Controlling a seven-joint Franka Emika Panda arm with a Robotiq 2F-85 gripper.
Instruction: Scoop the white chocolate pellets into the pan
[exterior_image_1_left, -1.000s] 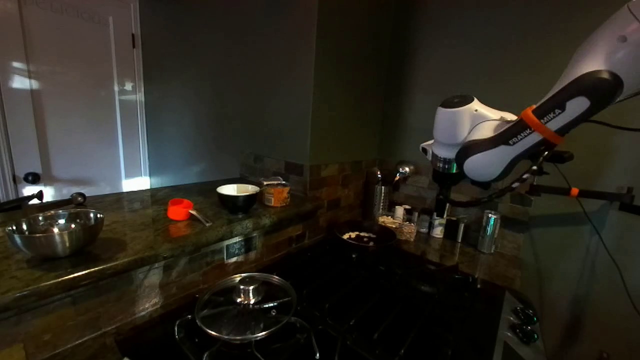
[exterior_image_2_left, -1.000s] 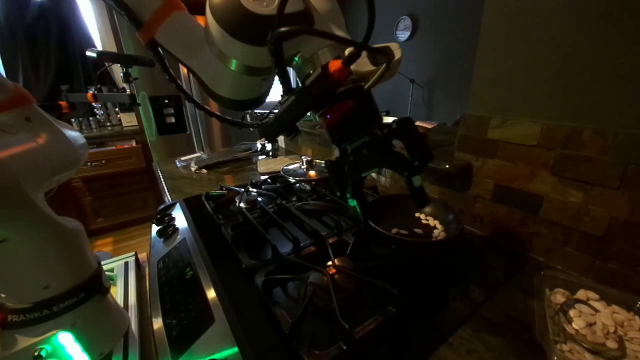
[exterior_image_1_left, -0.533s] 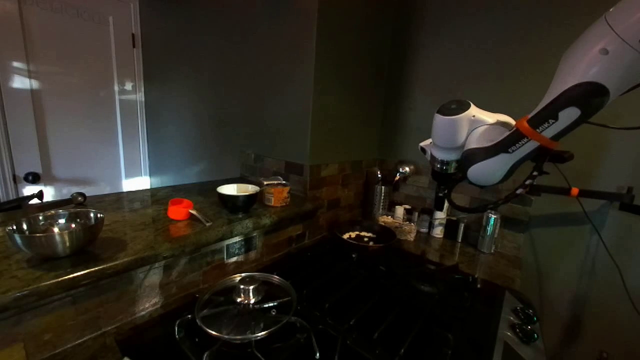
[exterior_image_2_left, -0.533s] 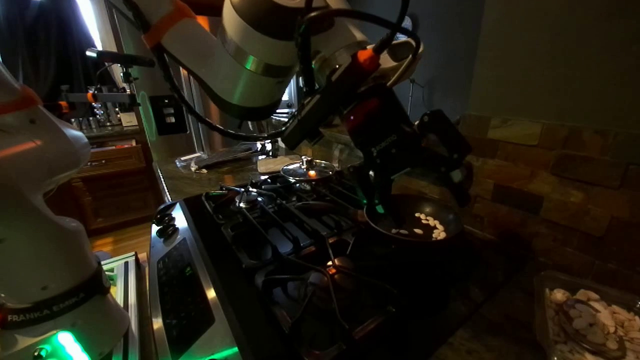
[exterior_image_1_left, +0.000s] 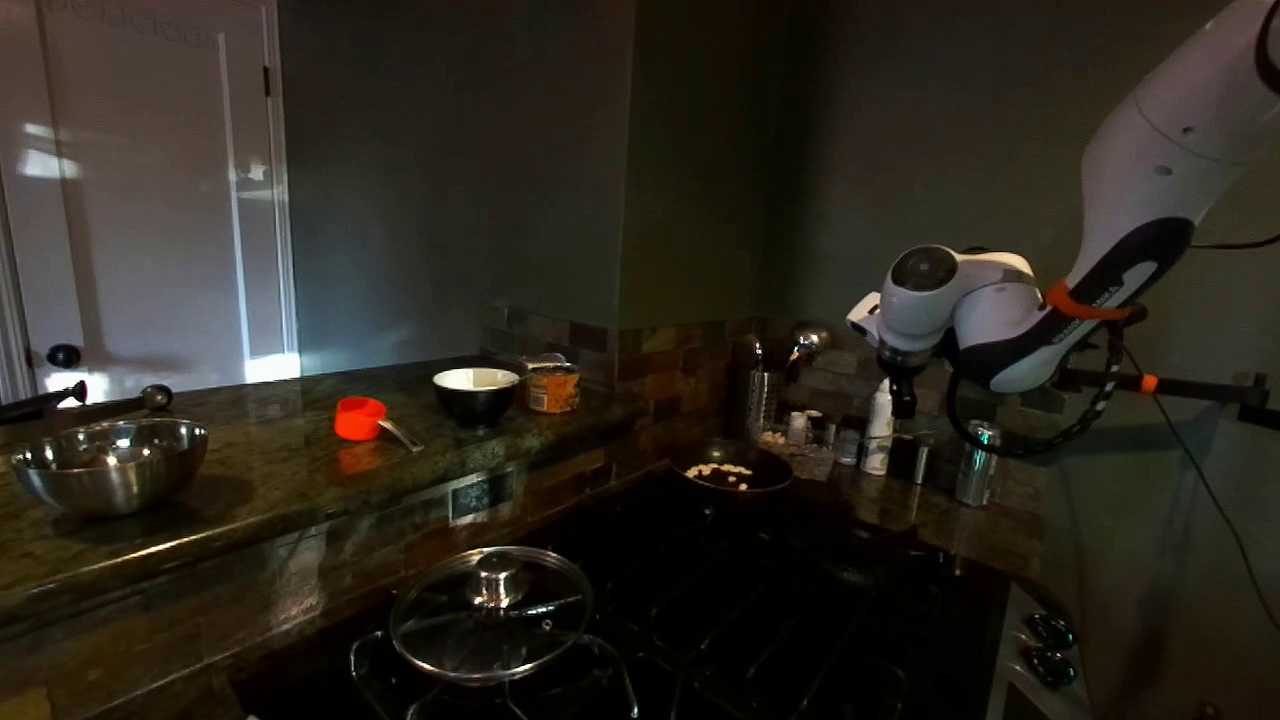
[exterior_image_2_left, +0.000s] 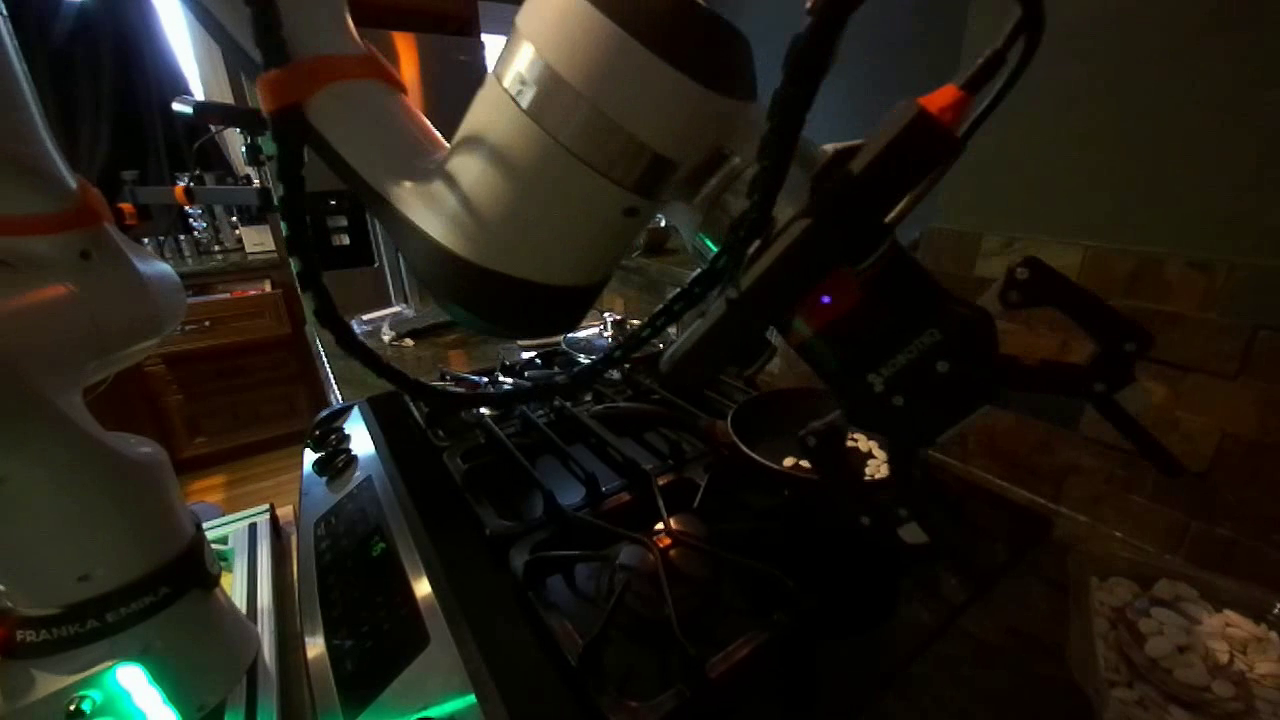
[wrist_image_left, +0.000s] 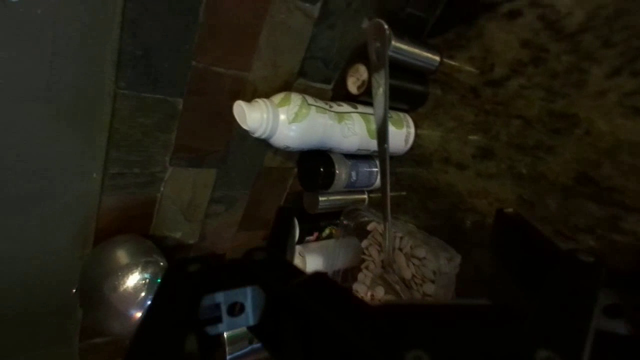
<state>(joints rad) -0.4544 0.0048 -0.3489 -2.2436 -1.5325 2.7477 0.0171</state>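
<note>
"Where is the pan (exterior_image_2_left: 775, 427) to be looked for?"

"Right of centre in both exterior views, on the stove (exterior_image_2_left: 375, 585); only a few pale pellets (exterior_image_2_left: 876, 468) are seen in it, so more scooping seems called for."

"And the fingers (exterior_image_2_left: 1130, 428)?"

"Spread wide apart, with nothing seen gripped between them; the spoon (wrist_image_left: 383, 145) is judged to be wanted next; it is seen propped in the clear tub (wrist_image_left: 446, 250), at the lower centre of the wrist view, its handle run nearly to the top of the frame."

"What is to be feared first?"

"A miss; the handle is slim and dimly lit, and its depth against the fingers cannot be told; if it is pinched off-centre, the spoon may be twisted and its load spilt."

"And the tub?"

"It looks light; if the handle is nudged sideways, the tub could be dragged or tipped, and pellets strewn over the worktop (wrist_image_left: 530, 115)."

"The white bottle (wrist_image_left: 320, 125), upper centre of that view?"

"The handle is seen across it; if the fingers are swung too far, it could be toppled; later, pellets could be shed short of the pan by an early tilt."
</note>
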